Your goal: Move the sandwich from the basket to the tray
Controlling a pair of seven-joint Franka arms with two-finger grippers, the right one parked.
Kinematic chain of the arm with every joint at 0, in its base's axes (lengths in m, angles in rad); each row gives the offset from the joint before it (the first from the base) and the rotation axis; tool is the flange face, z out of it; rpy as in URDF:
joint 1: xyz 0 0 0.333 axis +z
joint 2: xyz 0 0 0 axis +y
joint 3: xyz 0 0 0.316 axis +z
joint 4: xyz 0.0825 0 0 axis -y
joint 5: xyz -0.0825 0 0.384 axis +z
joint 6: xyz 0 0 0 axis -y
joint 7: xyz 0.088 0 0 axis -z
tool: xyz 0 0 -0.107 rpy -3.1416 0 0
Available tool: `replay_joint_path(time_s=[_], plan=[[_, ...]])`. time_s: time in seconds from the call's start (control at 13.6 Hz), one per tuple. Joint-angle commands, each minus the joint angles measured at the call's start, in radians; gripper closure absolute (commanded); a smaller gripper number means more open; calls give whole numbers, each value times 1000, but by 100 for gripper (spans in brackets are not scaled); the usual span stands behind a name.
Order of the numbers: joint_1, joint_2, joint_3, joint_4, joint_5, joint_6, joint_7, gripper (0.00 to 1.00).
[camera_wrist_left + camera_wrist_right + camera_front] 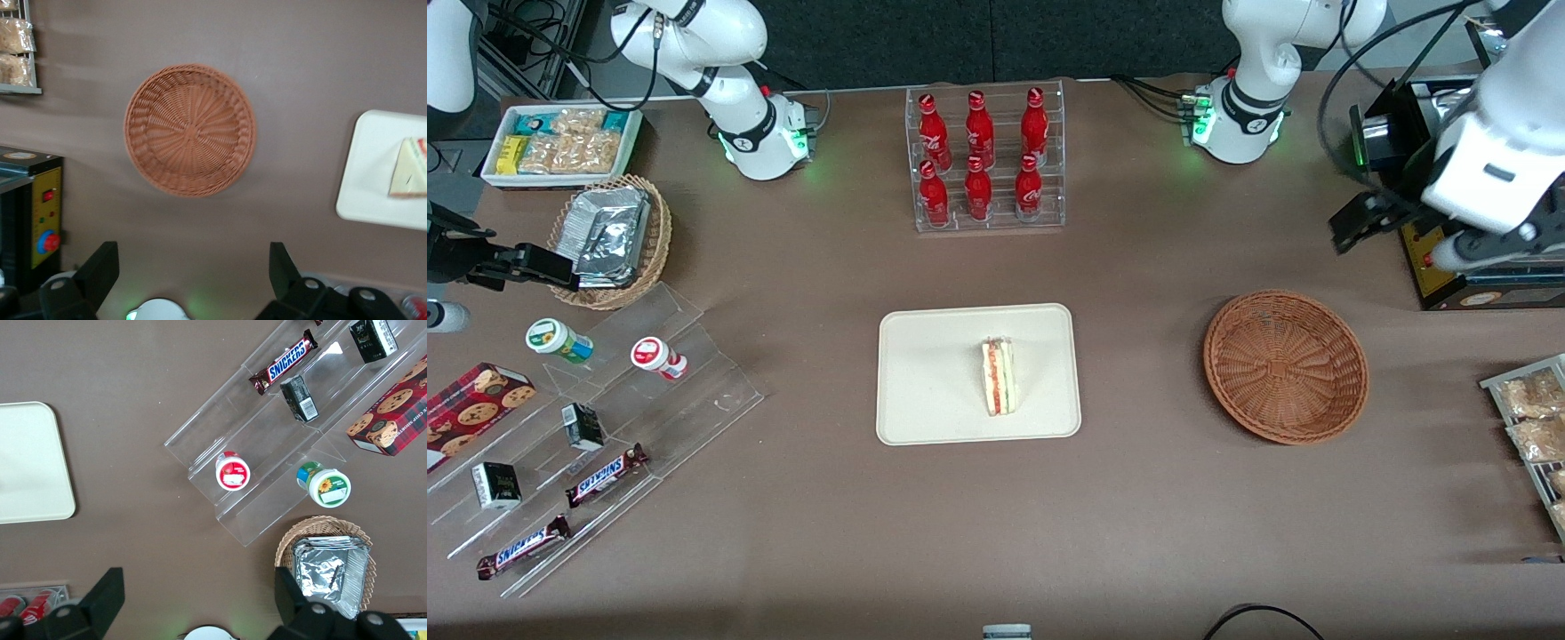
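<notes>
The sandwich (pixel 998 375) stands on its edge on the cream tray (pixel 934 356), its red and green filling facing up. The reddish-brown wicker basket (pixel 1286 365) sits empty beside the tray, toward the working arm's end. My left gripper (pixel 1356 227) is raised above the table, farther from the front camera than the basket, open and empty. In the left wrist view its fingers stand wide apart around the gripper point (pixel 192 267), with the empty basket (pixel 190 130), the tray (pixel 370 173) and the sandwich (pixel 410 170) below.
A black control box (pixel 1436 267) with a yellow panel stands beside the gripper. A wire rack of snack packs (pixel 1529 418) lies at the working arm's end. A rack of red bottles (pixel 985 160) stands farther back. A clear stepped stand (pixel 605 427) and a tan foil-pack basket (pixel 654 240) lie toward the parked arm's end.
</notes>
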Motion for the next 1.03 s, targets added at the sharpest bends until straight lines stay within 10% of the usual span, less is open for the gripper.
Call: replay_joint_path(time_s=[0.0,0.96], plan=[[56,-72,-12,-77,-14,-13,116,1],[187,-182,-38,-191,-48,-12,263,1]])
